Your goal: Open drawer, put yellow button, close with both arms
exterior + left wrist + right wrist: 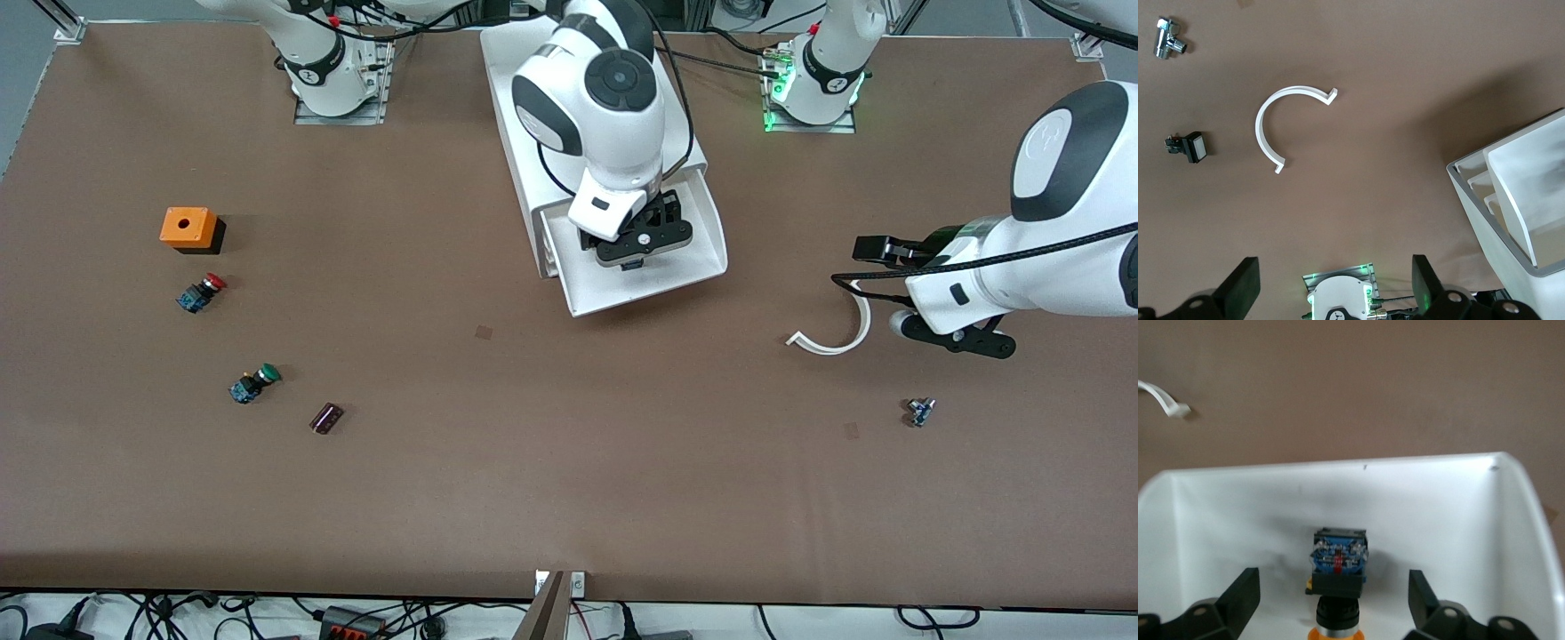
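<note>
Toward the right arm's end of the table: an orange box [188,228] with a hole in its top. Just nearer the front camera than that, a red-capped button [202,292] on its side. Nearer again, a green-capped button [254,383], and beside it a small dark cylinder [326,418], possibly a capacitor, too small to tell.

At mid-table, between the two bases: the white cabinet [511,107], with its top drawer [649,289] pulled out toward the front camera. Over the open drawer and reaching down into it, the right gripper [1331,597], jaws spread wide and gripping nothing. On the drawer floor between those parted fingers [1238,595], touching neither: the yellow button [1338,560], lying with its grey-blue block toward the drawer's front wall and its yellow cap toward the gripper.

Toward the left arm's end: a white curved plastic piece [836,336] flat on the table. Over the bare table near it, the left gripper [1331,293], jaws wide apart and empty, arm waiting. Near the curved piece in the left wrist view, a small black-and-white part [1188,147]. Nearer the front camera, a small metal fitting [920,411], well apart from the drawer.
</note>
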{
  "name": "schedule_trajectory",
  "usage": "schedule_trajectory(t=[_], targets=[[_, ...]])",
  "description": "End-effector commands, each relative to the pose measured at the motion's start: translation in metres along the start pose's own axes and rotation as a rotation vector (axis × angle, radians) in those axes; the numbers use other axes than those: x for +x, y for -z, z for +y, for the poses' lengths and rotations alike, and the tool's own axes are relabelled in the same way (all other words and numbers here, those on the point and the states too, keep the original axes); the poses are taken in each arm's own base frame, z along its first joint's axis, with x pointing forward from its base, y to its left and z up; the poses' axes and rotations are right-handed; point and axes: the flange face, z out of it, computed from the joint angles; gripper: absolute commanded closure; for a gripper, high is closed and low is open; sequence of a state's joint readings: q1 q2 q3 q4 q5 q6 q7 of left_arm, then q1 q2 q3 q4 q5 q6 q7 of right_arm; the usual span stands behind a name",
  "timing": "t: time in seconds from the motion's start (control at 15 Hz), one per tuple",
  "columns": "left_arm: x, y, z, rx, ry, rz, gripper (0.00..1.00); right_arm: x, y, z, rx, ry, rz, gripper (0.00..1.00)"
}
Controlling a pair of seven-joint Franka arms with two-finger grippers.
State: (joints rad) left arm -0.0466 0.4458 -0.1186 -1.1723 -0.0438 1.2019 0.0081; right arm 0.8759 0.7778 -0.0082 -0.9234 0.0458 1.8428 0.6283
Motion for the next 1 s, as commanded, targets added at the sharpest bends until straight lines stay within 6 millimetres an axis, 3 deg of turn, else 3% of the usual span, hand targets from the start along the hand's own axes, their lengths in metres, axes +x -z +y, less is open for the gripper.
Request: schedule_trajectory(t=[0.0, 0.13, 0.33, 0.47, 0.67, 0.8, 0.93], targets=[[0.006, 0.005, 0.005, 0.015, 0.059, 0.061, 0.00, 0.040, 0.051, 0.059, 0.021, -0.101, 0.053, 0.00], [0.008, -0.003, 0.015, -0.007, 0.125, 0.077, 0.00, 0.074, 0.064, 0.121, 0.003, -0.175, 0.084, 0.00], [0.024, -0.025, 0.049, -0.022, 0.219, 0.118, 0.00, 0.112, 0.054, 0.229, -0.062, -0.187, 0.063, 0.00], [0.035, -0.047, 0.073, -0.037, 0.252, 0.176, 0.00, 0.127, 0.044, 0.321, -0.148, -0.165, 0.003, 0.00], [0.046, -0.074, 0.116, -0.078, 0.342, 0.242, 0.00, 0.138, 0.042, 0.452, -0.134, -0.213, -0.029, 0.00], [0.049, -0.105, 0.160, -0.097, 0.410, 0.279, 0.00, 0.136, 0.049, 0.507, -0.091, -0.231, -0.040, 0.00], [0.048, -0.143, 0.204, -0.107, 0.415, 0.317, 0.00, 0.131, 0.062, 0.536, -0.089, -0.255, -0.039, 0.00]])
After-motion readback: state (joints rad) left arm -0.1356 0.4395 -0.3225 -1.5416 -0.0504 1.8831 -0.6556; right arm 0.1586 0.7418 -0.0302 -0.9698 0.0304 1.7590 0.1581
